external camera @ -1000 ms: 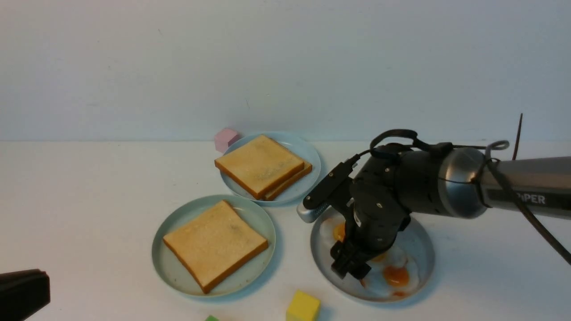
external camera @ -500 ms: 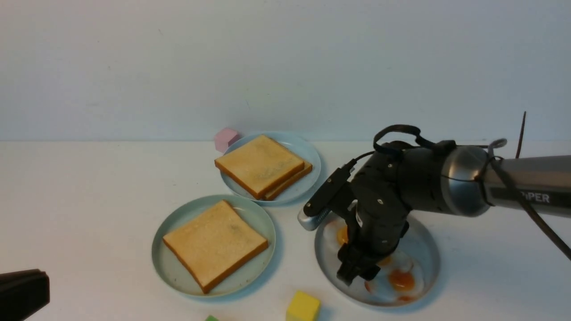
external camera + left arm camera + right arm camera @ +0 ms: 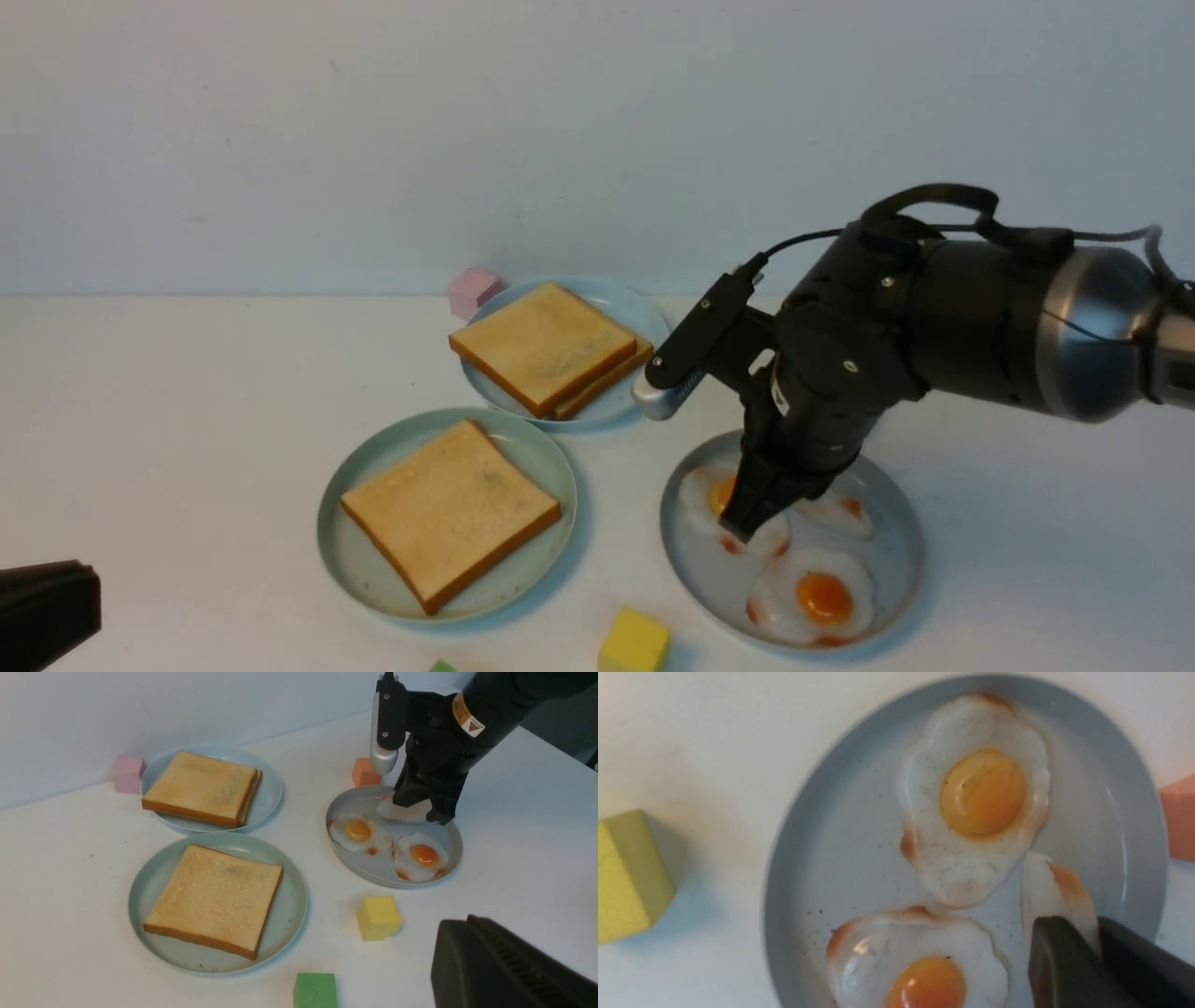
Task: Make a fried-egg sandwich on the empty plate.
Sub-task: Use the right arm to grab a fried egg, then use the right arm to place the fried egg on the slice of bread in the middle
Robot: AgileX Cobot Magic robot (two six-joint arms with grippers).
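The mint-green plate (image 3: 341,553), round, low-rimmed and faintly speckled, sits on the white table (image 3: 187,420) left of centre. It carries one thick square toast slice (image 3: 451,511), golden and finely grained with a darker crust. The slice lies flat and is turned diamond-wise, one corner toward the robot.

To its right, the right gripper (image 3: 758,511) pinches the thin white edge of a glossy, rubbery fried egg (image 3: 405,811) between its two dark fingers (image 3: 1064,961), over the far side of the grey-blue plate (image 3: 898,579). In the front view the visible white runs roughly left to right, with the browned free end toward the robot's right. The yolk is hidden, and I cannot tell whether that end touches the plate. Two more eggs (image 3: 810,597), wavy-edged with domed orange yolks, lie flat on the same speckled plate.

Behind the mint-green plate, a smaller light-blue plate (image 3: 646,329) holds two stacked toast slices (image 3: 541,345), slightly offset. Foam-like cubes are scattered around: pink (image 3: 473,291), yellow (image 3: 635,642), green (image 3: 315,990) and orange (image 3: 364,771). The left gripper (image 3: 47,616) sits at the near left edge, and its jaws are shut.
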